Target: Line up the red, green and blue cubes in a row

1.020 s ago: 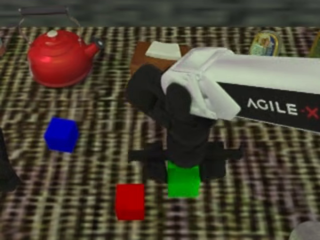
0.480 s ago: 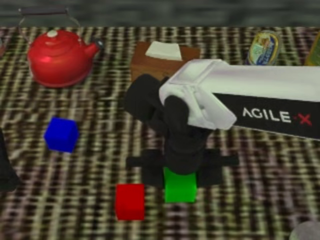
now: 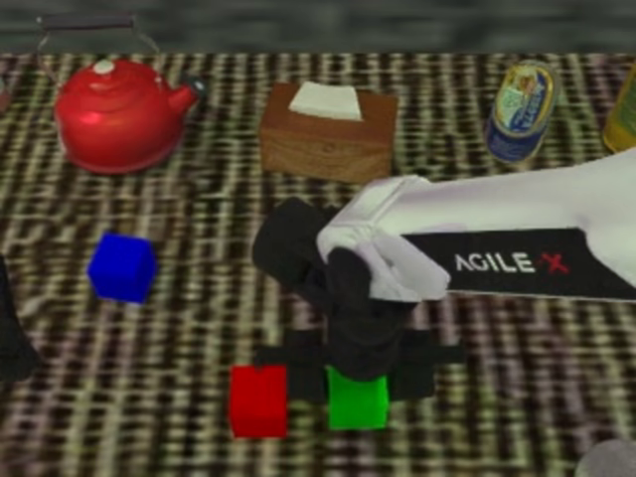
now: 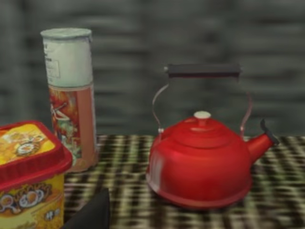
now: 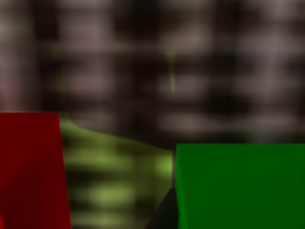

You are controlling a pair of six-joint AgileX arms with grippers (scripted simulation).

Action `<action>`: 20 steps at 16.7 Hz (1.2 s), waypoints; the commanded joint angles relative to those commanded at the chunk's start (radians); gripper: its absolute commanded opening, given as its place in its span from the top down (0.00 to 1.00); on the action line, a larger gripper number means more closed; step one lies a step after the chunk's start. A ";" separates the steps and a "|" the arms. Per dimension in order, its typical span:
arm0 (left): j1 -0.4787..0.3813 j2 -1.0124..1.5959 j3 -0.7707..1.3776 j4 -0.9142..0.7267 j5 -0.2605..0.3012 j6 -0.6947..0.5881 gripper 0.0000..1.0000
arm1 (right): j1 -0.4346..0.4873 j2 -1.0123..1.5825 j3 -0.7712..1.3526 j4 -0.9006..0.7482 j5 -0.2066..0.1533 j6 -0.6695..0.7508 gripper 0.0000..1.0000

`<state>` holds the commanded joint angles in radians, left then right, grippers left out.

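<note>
right end effector (image 3: 360, 370) clamped on green cube (image 3: 358, 400), a narrow gap from red cube (image 3: 258, 400); blue cube (image 3: 121, 267) well apart, open surface (image 3: 149, 397) between.

Light soft and even, no strong glare. Small shine on red kettle (image 3: 119, 114). Dark shadow under right arm (image 3: 517, 234). Right wrist view very blurry; table cloth (image 3: 149, 358) looks fuzzy everywhere.

My right arm reaches in from 3 o'clock, its white forearm crossing the table toward the near centre, wrist bent straight down. The right gripper (image 3: 358, 383) points at the table at about 6 o'clock. My left arm sits parked at the 9 o'clock edge.
</note>
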<state>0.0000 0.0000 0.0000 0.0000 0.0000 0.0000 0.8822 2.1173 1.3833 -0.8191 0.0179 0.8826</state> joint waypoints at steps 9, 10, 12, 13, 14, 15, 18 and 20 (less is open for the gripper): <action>0.000 0.000 0.000 0.000 0.000 0.000 0.00 | 0.000 0.000 0.000 0.000 0.000 0.000 0.47; 0.000 0.000 0.000 0.000 0.000 0.000 0.00 | 0.000 0.000 0.000 0.000 0.000 0.000 0.40; 0.000 0.000 0.000 0.000 0.000 0.000 0.00 | 0.000 0.000 0.000 0.000 0.000 0.000 0.25; 0.000 0.000 0.000 0.000 0.000 0.000 0.00 | 0.000 0.000 0.000 0.000 0.000 0.000 0.17; 0.000 0.000 0.000 0.000 0.000 0.000 0.00 | 0.000 0.000 0.000 0.000 0.000 0.000 0.10; 0.000 0.000 0.000 0.000 0.000 0.000 0.00 | 0.000 0.000 0.000 0.000 0.000 0.000 0.02; 0.000 0.000 0.000 0.000 0.000 0.000 0.00 | 0.000 0.000 0.000 0.000 0.000 0.000 0.00; 0.000 0.000 0.000 0.000 0.000 0.000 0.00 | 0.000 0.000 0.000 0.000 0.000 0.000 0.00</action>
<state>0.0000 0.0000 0.0000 0.0000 0.0000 0.0000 0.8822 2.1173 1.3833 -0.8191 0.0179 0.8826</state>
